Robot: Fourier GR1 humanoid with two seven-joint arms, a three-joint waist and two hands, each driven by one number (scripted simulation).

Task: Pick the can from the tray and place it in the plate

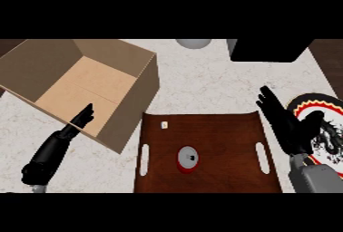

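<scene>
The pale stone table (201,77) carries an open cardboard box (87,81) at the left, a brown tray (221,136) in the middle and a patterned plate (331,136) at the right edge. The right robot hand (289,129) hangs with fingers straight and wide, holding nothing, above where tray and plate meet. The left robot hand (79,118) rests open by the box wall. The can (188,159) stands upright near the tray's centre, well apart from the right robot hand, so the step in hand looks like the reach. It would go best by swinging inward and down, fingers wide until they flank the can's sides, then closing low on its body, since an upright can may tip if nudged near its top.
</scene>
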